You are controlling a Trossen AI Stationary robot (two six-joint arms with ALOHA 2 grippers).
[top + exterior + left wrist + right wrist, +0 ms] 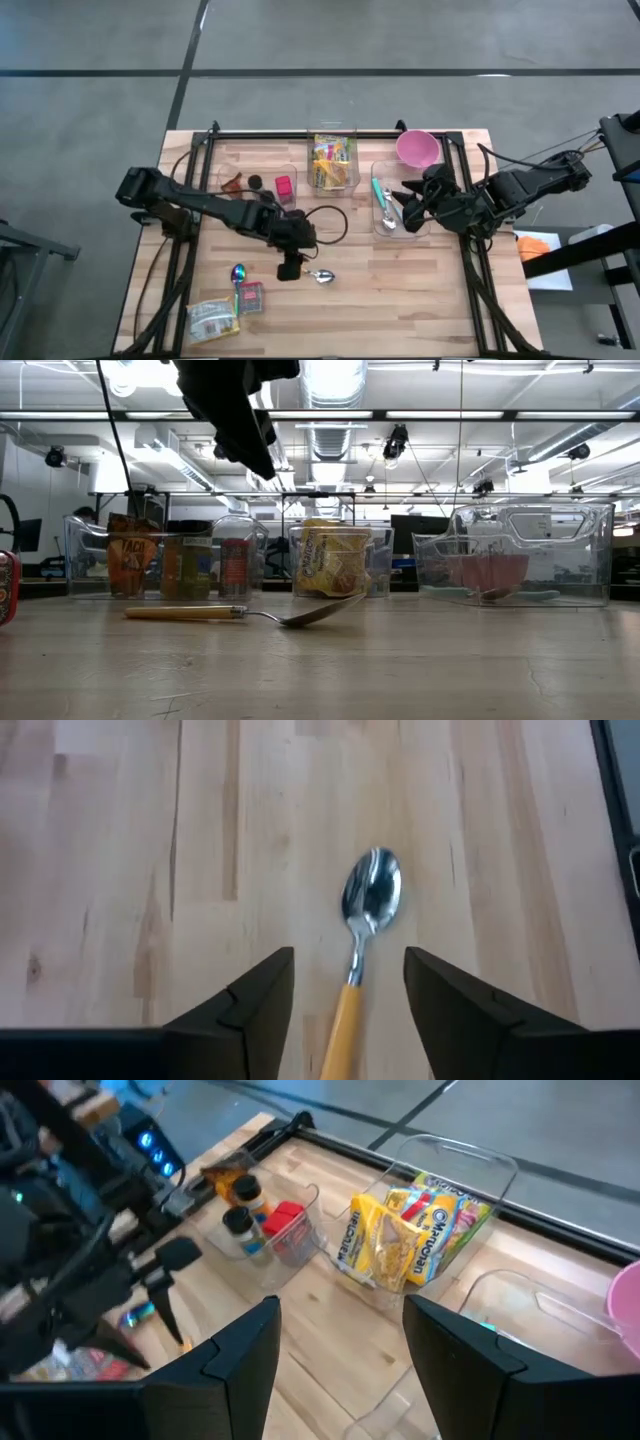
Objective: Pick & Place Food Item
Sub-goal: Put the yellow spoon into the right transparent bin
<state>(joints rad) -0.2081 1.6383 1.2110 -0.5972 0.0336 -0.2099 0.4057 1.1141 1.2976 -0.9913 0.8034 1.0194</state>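
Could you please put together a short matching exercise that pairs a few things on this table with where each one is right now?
Things:
1. spoon with the yellow handle
2. yellow noodle packets
3. pink bowl
4. left gripper

Places:
A. in the clear middle bin at the back of the table
B. at the back right of the table, beside the right arm
C. flat on the bare wood, its handle between the open fingers
D. above the table near its middle, over the spoon's handle

Pairs: 1-C, 2-A, 3-B, 4-D
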